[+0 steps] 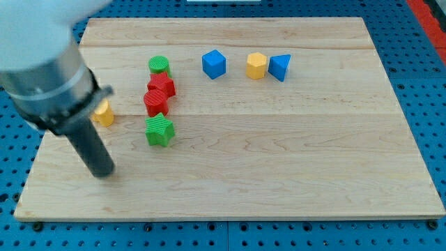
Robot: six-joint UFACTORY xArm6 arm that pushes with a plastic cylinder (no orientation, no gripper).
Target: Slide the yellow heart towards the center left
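The yellow heart (pixel 104 113) lies near the board's left edge at mid height, partly hidden behind the arm. My tip (pixel 103 173) rests on the board below the heart, a short way toward the view's bottom. The dark rod rises from it to the upper left, and the arm's body covers the view's top left corner.
A green cylinder (pixel 159 65), a red star (pixel 162 85), a second red block (pixel 156 102) and a green star (pixel 159 130) form a column right of the heart. A blue cube (pixel 214 63), a yellow hexagon (pixel 256 66) and a blue triangle (pixel 280 67) lie along the top.
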